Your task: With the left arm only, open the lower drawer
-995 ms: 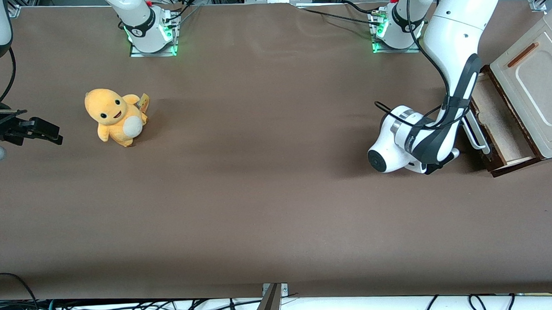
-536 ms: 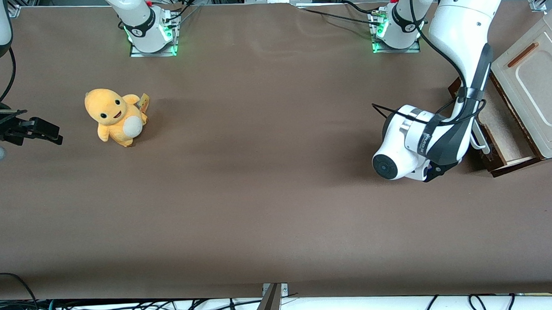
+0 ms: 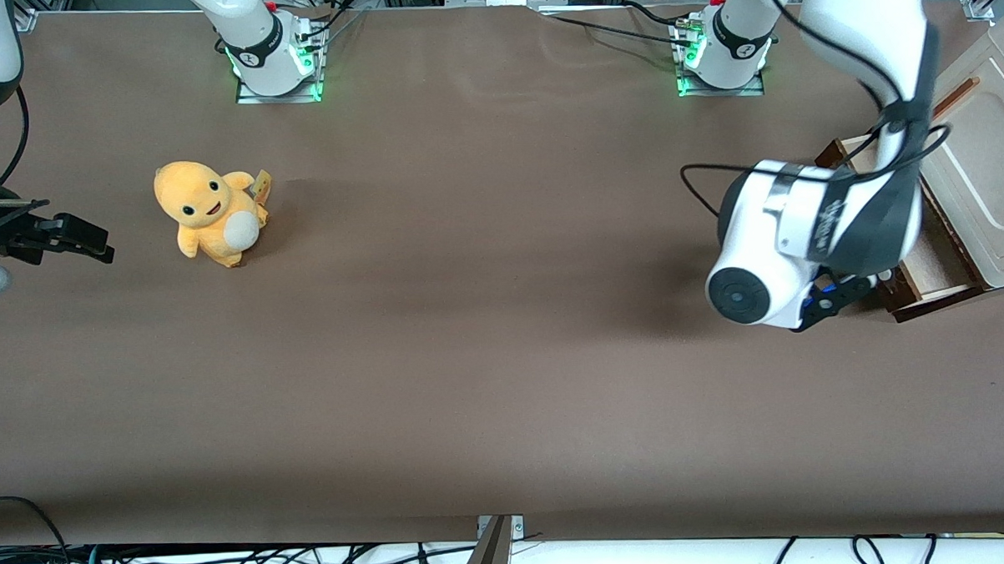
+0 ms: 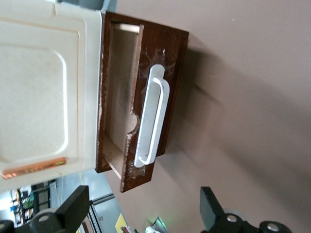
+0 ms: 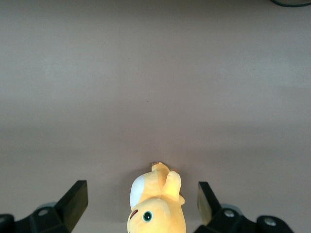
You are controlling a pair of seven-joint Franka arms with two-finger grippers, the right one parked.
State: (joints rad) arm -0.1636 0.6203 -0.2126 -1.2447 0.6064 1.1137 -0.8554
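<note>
The lower drawer point(image 4: 119, 87) stands pulled out of the cabinet, showing its pale plywood inside. Its dark brown front carries the white bar handle point(image 4: 153, 119). My left arm's gripper point(image 4: 141, 213) hangs open above the table in front of the drawer front, apart from the handle, with nothing between its black fingers point(image 4: 73, 208). In the front view the raised wrist covers most of the drawer point(image 3: 936, 271). Only part of the gripper point(image 3: 832, 297) peeks out beneath it, next to the drawer's front corner.
The cream cabinet panel point(image 3: 978, 173) with its thin orange-brown bar point(image 4: 34, 168) sits above the drawer. A yellow plush toy point(image 3: 209, 210) stands toward the parked arm's end of the table. Both arm bases point(image 3: 275, 52) are mounted along the table edge farthest from the front camera.
My left arm has lifted off the handle, risen and drawn back slightly from the drawer front. The drawer has stayed pulled out where it was.
</note>
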